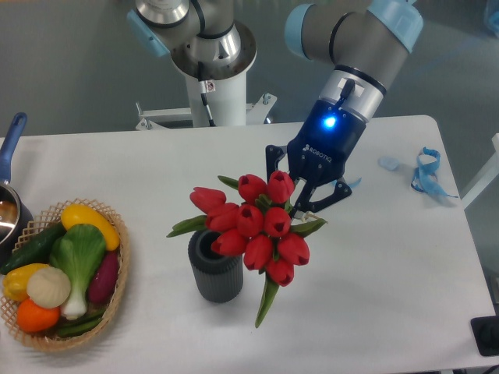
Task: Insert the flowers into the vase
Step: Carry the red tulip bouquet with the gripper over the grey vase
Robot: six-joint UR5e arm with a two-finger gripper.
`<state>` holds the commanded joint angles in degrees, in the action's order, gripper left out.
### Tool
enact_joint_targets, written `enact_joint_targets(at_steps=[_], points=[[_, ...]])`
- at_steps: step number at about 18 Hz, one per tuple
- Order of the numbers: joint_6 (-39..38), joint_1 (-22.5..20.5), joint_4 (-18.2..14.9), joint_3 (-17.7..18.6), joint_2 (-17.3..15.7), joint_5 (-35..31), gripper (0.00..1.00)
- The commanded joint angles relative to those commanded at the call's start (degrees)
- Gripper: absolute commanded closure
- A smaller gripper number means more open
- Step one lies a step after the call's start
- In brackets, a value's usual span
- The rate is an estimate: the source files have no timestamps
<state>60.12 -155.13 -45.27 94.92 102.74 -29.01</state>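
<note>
The flowers (261, 226) are a bunch of red tulip buds with green leaves, held in the air and tilted, with the buds facing the camera. Their stems are hidden behind the buds. My gripper (300, 201) is right behind the bunch at its upper right, and its fingertips are covered by the buds; it appears shut on the stems. The vase (212, 274), a small dark grey ribbed cylinder, stands upright on the white table just below and left of the bunch. Its round mouth is partly overlapped by the lowest buds. One leaf hangs down to the right of the vase.
A woven basket (118, 292) of vegetables sits at the front left. A pot with a blue handle (11, 140) is at the left edge. A blue ribbon (427, 173) lies at the back right. A black object (488, 335) is at the front right corner.
</note>
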Motion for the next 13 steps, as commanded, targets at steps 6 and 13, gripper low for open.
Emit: enact_joint_targets(at_steps=[6, 13], points=[[0.3, 0.2, 1.3, 0.8, 0.6, 9.7, 0.83], [9.6, 1.1, 1.3, 8.1, 0.6, 27.3, 0.83]])
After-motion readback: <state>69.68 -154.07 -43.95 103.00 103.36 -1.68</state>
